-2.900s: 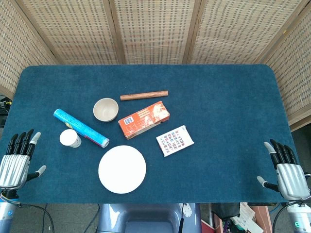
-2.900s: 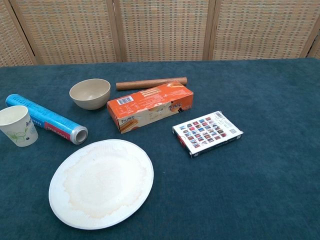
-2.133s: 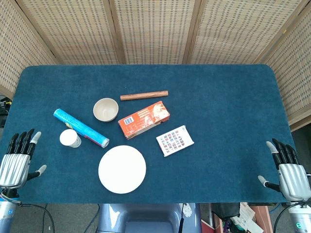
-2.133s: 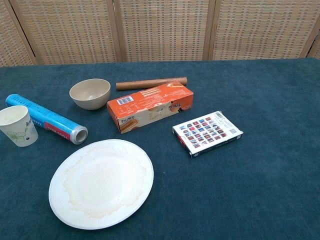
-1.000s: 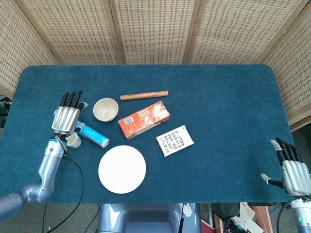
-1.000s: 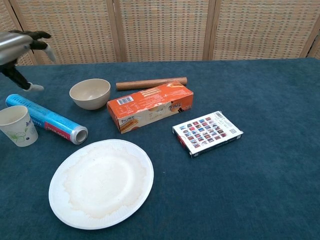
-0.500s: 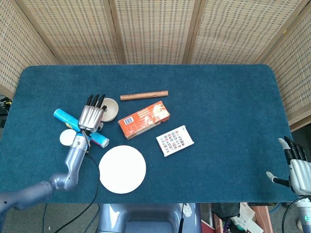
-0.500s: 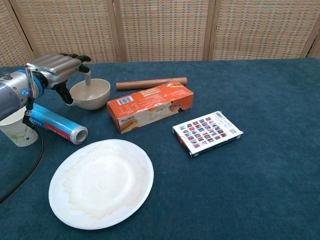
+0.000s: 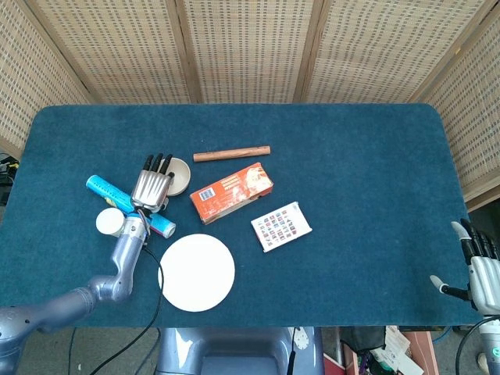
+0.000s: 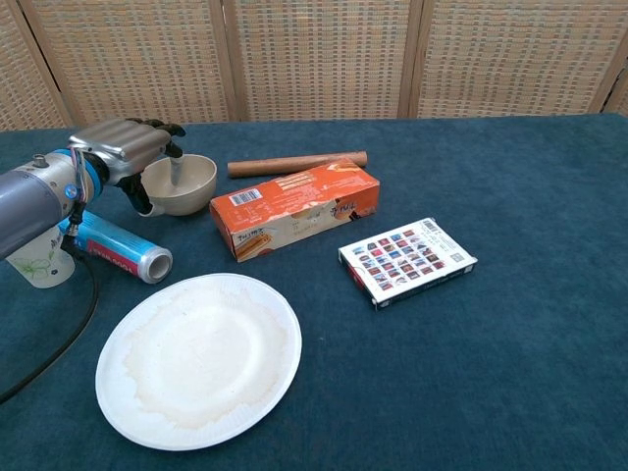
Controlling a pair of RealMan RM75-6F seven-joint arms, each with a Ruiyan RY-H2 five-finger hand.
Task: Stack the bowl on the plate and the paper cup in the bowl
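The beige bowl (image 10: pixel 191 186) stands upright at the left rear of the table, also seen as bowl (image 9: pixel 181 175) from the head. My left hand (image 10: pixel 126 143) hovers over its left rim with fingers spread; one finger dips inside and the thumb lies outside the wall. From the head view, the left hand (image 9: pixel 152 184) covers the bowl's left half. The paper cup (image 9: pixel 108 223) stands near left, partly hidden by my forearm as cup (image 10: pixel 34 265). The white plate (image 10: pixel 199 360) lies in front. My right hand (image 9: pixel 486 272) is open off the table's right corner.
A blue foil roll (image 10: pixel 118 250) lies between cup and bowl, under my left forearm. An orange box (image 10: pixel 294 208) sits just right of the bowl, a brown stick (image 10: pixel 297 164) behind it, and a pictured card box (image 10: pixel 407 260) further right.
My left hand has swung in from the table's left edge to the bowl and now sits lower over its rim. The right hand has drifted slightly to the right.
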